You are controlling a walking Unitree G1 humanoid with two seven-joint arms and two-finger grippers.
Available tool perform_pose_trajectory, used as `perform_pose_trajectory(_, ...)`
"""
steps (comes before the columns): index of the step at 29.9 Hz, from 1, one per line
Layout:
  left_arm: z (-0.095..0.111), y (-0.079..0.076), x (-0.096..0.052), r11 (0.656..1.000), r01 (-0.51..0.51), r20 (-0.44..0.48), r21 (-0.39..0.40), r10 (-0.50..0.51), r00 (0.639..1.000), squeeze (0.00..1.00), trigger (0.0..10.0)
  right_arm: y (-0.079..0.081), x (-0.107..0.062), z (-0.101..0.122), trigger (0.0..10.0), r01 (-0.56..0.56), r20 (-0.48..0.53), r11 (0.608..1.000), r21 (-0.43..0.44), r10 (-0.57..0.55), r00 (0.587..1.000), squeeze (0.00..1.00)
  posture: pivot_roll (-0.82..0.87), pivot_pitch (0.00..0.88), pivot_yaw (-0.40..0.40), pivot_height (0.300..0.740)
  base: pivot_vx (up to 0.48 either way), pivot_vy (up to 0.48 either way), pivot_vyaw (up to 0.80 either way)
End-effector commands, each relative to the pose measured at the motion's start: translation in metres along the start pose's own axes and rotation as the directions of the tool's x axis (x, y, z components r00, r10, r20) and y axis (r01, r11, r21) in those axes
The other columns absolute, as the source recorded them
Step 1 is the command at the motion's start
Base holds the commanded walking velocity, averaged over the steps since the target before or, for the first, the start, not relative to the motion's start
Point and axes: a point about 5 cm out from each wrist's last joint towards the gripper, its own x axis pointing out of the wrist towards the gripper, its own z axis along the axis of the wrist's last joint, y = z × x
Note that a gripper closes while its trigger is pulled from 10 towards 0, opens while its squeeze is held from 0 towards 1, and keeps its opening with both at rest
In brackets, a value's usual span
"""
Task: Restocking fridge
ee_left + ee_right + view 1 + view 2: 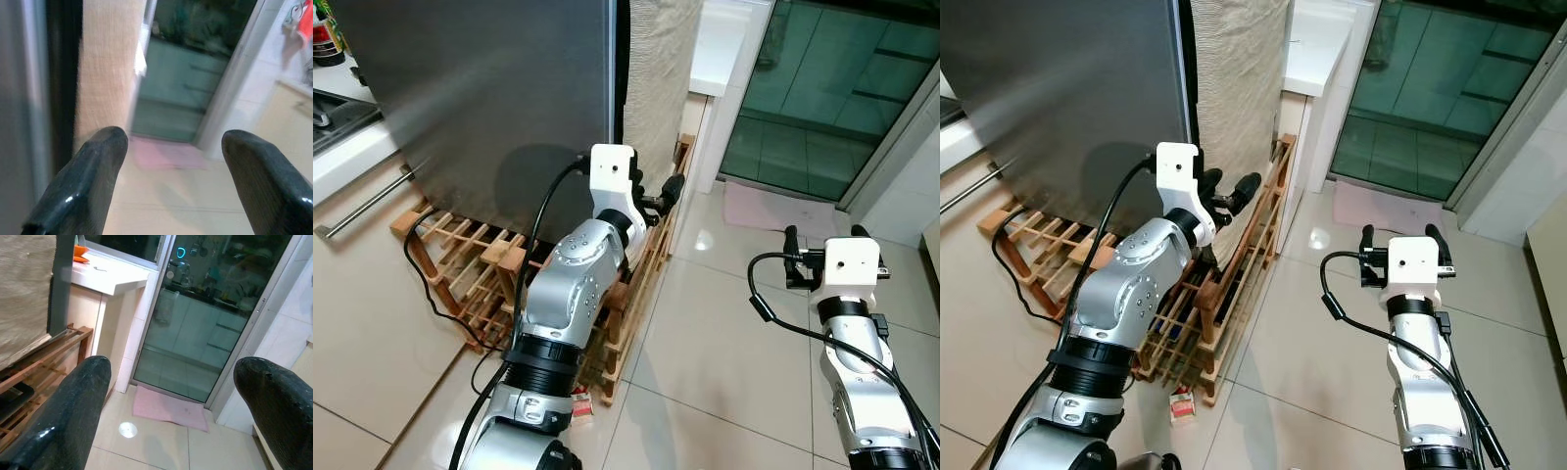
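The fridge's steel door (489,98) stands closed at the upper left, with a dark gap along its right edge (61,88). A beige woven cover (656,69) hangs on the surface beside that gap. My left gripper (656,191) is low by the door's right edge, just in front of the gap. It is open, and its fingers (93,166) hold nothing. My right gripper (824,233) hovers over the tiled floor to the right, apart from the fridge. It is open and empty, with its fingers (73,401) pointing toward the glass door.
A wooden slatted rack (460,264) lies on the floor under and beside the fridge, with a black cable (426,284) across it. A small carton (1180,403) lies by its corner. A pink mat (773,208) lies before the glass sliding door (832,88). A cabinet handle (362,206) is at the left.
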Motion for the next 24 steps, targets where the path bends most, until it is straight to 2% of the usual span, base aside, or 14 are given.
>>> perform_pose_trajectory(1, 0.009, 0.007, -0.007, 0.991, -0.048, 0.094, 0.124, 0.037, 0.995, 0.0, 10.0, -0.004, -0.002, 0.001, 10.0, 0.026, -0.017, 0.998, 0.049, -0.025, 1.0, 0.0, -0.08, 0.0, -0.04, 0.74, 0.0, 0.0, 0.0)
perform_pose_trajectory(5, 0.004, 0.024, -0.017, 0.982, -0.101, 0.101, 0.159, 0.085, 0.991, 0.0, 10.0, -0.005, -0.006, -0.002, 10.0, 0.033, -0.037, 0.997, 0.073, -0.03, 0.999, 0.0, -0.08, 0.0, -0.038, 0.74, 0.0, 0.0, 0.0)
perform_pose_trajectory(10, -0.009, 0.037, -0.036, 0.985, -0.141, 0.06, 0.096, 0.136, 0.989, 0.0, 10.0, -0.002, -0.01, -0.005, 10.0, 0.036, -0.053, 0.996, 0.083, -0.031, 0.998, 0.0, -0.07, 0.0, -0.037, 0.74, 0.0, 0.0, 0.0)
perform_pose_trajectory(12, -0.015, 0.039, -0.046, 0.983, -0.158, 0.064, 0.089, 0.152, 0.986, 0.0, 10.0, -0.001, -0.01, -0.005, 10.0, 0.036, -0.054, 0.995, 0.088, -0.031, 0.998, 0.0, -0.06, 0.0, -0.037, 0.74, 0.0, 0.0, 0.0)
perform_pose_trajectory(17, -0.023, 0.037, -0.056, 0.98, -0.179, 0.067, 0.085, 0.173, 0.983, 0.0, 10.0, 0.002, -0.009, -0.005, 10.0, 0.03, -0.058, 0.995, 0.092, -0.025, 0.998, 0.0, -0.04, 0.0, -0.042, 0.74, 0.0, 0.0, 0.0)
perform_pose_trajectory(24, -0.02, 0.033, -0.053, 0.98, -0.19, 0.086, 0.06, 0.185, 0.979, 0.0, 10.0, 0.005, -0.008, -0.003, 10.0, 0.019, -0.05, 0.996, 0.09, -0.015, 0.999, 0.0, -0.04, 0.0, -0.043, 0.74, 0.0, 0.0, 0.0)
